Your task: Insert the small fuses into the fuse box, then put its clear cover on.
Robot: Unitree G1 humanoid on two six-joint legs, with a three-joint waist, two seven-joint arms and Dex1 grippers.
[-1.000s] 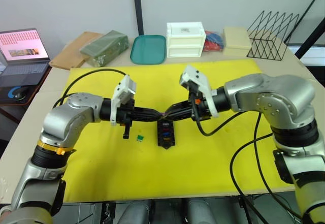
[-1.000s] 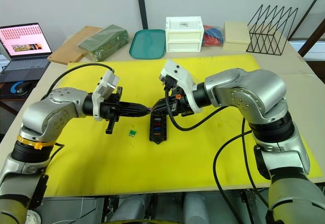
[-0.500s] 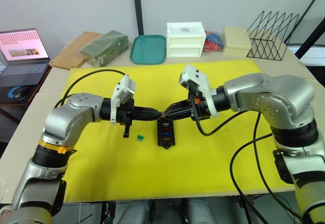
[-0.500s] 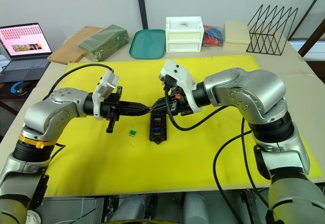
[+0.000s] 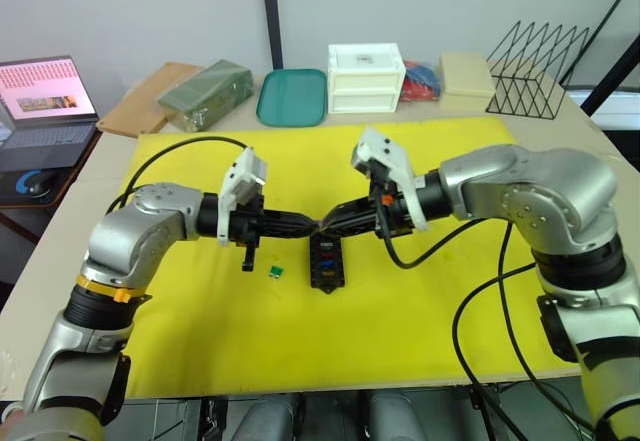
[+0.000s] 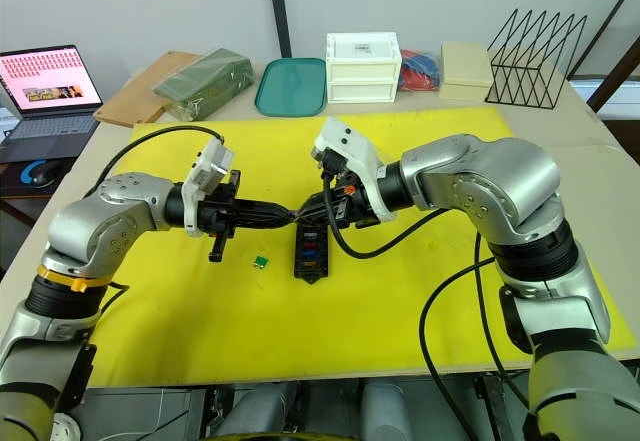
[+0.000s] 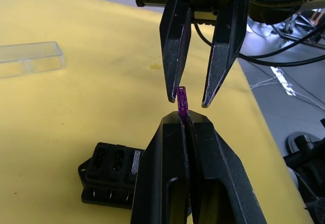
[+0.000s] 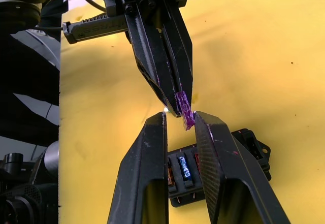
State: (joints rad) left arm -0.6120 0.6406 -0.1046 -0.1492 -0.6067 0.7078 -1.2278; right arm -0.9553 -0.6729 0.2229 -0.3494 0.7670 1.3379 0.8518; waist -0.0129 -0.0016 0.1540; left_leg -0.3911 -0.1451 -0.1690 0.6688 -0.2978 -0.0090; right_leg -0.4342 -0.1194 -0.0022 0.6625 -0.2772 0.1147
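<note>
In the left eye view almost nothing had shifted over the last second: the left gripper (image 5: 312,225) and the right gripper (image 5: 330,224) stayed tip to tip above the fuse box (image 5: 326,262), which lay on the yellow mat (image 5: 430,311) of the worktop. A green fuse (image 5: 275,272) lay loose on the mat just left of the box.

The right eye view told the same story, with both arms hardly moved and the tips meeting over the box's far end.

In the left wrist view the left gripper was clamped on a purple fuse (image 7: 182,101), whose free end stuck up between the right gripper's spread fingers (image 7: 175,56). The clear cover (image 7: 30,59) lay well apart on the mat.

In the right wrist view the right gripper's fingers (image 8: 213,158) stood apart on either side of the purple fuse, seemingly not yet pinching it. Orange, blue and red fuses already sat in the box's slots.

The stillness suggested a hand-over in progress, so purple and green remained to be seated before the cover.
</note>
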